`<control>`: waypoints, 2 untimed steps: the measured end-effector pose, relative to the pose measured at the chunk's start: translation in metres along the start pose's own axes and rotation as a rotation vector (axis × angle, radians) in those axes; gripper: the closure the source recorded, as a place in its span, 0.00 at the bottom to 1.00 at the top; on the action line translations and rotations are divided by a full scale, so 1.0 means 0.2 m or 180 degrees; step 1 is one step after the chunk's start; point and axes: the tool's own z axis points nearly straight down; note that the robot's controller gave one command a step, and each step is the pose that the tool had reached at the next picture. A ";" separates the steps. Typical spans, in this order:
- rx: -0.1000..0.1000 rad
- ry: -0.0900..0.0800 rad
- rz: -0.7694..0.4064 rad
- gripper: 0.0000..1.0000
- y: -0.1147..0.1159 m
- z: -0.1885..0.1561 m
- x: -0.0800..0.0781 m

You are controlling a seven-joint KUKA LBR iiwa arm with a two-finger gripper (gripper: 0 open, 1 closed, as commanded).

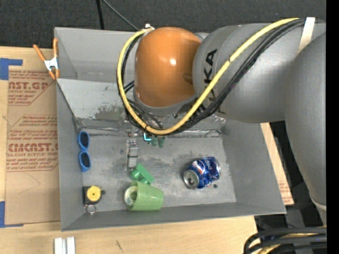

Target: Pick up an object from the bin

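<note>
We see the gripper (132,156) low over the bin (175,155) floor, near its centre. We cannot tell whether it is released or clenched. The nearest thing is 1 small green block (141,173), just beside the gripper at 5 o'clock, its long axis running roughly 10-to-4. 1 green cup (144,197) lies on its side at 6 o'clock, mouth toward 9. The can (202,173) lies well apart at 3 o'clock.

Pale wooden tabletop (175,236) in front; dark backdrop (222,4) behind
</note>
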 end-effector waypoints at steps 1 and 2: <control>-0.0004 -0.0041 -0.0663 0.00 -0.20 0.60 0.03; 0.0010 -0.0051 -0.0965 0.00 -0.33 0.67 0.18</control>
